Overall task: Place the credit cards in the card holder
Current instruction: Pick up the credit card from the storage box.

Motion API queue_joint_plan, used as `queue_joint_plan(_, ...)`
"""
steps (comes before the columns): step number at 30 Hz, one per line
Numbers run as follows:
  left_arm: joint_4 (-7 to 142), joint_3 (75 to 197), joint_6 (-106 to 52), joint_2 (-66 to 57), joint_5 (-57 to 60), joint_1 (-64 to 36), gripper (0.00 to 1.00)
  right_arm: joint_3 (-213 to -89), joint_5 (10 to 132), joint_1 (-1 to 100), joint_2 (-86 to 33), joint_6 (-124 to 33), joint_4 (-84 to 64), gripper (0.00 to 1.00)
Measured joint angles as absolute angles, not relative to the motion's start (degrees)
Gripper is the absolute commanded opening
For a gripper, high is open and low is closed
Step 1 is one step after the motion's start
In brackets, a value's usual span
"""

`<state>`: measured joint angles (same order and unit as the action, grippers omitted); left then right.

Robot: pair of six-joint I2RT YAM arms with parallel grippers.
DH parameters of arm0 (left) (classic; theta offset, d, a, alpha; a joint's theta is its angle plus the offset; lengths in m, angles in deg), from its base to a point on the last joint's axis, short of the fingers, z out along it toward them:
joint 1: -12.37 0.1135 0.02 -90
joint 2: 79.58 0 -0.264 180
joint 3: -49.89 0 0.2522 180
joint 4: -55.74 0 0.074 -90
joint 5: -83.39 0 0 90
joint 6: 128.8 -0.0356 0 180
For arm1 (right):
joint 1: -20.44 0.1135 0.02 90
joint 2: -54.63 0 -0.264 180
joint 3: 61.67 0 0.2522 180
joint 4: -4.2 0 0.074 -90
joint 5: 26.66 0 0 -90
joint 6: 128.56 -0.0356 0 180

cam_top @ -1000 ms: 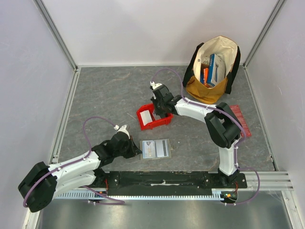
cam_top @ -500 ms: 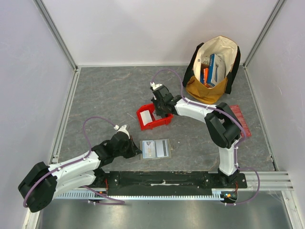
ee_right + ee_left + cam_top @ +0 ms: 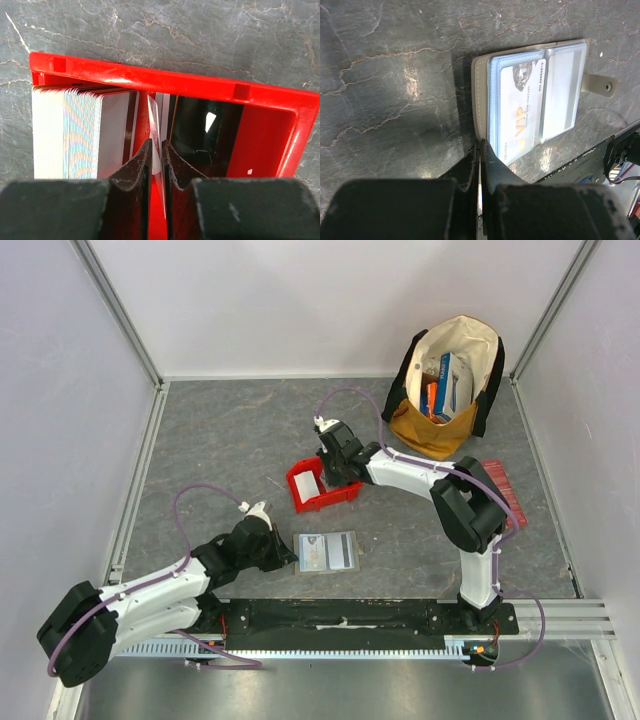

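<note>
The card holder (image 3: 328, 552) lies open near the front edge, with one white credit card (image 3: 520, 110) in its clear sleeve (image 3: 562, 85). My left gripper (image 3: 481, 145) is shut, its tips touching the holder's left edge (image 3: 479, 100). My right gripper (image 3: 325, 475) reaches down into the red bin (image 3: 150, 75). A stack of credit cards (image 3: 82, 132) stands on edge at the bin's left. One loose card (image 3: 154, 120) leans between the right fingers (image 3: 135, 170), whose jaws stand narrowly apart around it (image 3: 156, 145).
A tan and cream bag (image 3: 447, 390) holding colourful boxes stands at the back right. A long red ribbed box (image 3: 503, 492) lies beside the right arm. The red bin (image 3: 345, 495) sits mid-table, behind the card holder. Walls close in the table's sides.
The right wrist has shifted very slightly over the red bin. The left arm and the card holder have stayed put.
</note>
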<state>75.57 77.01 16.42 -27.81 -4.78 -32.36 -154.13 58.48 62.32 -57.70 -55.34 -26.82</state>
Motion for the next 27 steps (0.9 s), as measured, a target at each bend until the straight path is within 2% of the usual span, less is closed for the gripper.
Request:
queue_joint_plan(1,75.6,77.0,16.4,-27.9,-4.8,-32.4,0.02,-153.9,58.5,62.3,-57.7,-55.4,-26.8,0.19)
queue_joint_plan(4,75.6,76.9,16.4,-28.1,-4.8,-32.4,0.02,-153.8,58.6,62.6,-57.7,-55.4,-26.8,0.07)
queue_joint_plan(9,75.7,76.9,16.4,-28.4,-4.8,-32.4,0.02,-153.8,58.3,62.6,-57.5,-55.4,-26.8,0.0)
queue_joint_plan(17,76.0,76.9,16.4,-28.8,-4.8,-32.4,0.02,-153.8,55.3,62.6,-52.9,-54.1,-27.1,0.0)
queue_joint_plan(23,76.7,76.9,16.4,-29.5,-4.8,-32.4,0.02,-153.1,53.8,62.6,-45.6,-53.8,-26.4,0.0)
queue_joint_plan(27,76.9,76.9,16.4,-29.9,-4.8,-32.4,0.02,-148.5,53.2,62.6,-38.3,-54.6,-25.2,0.0)
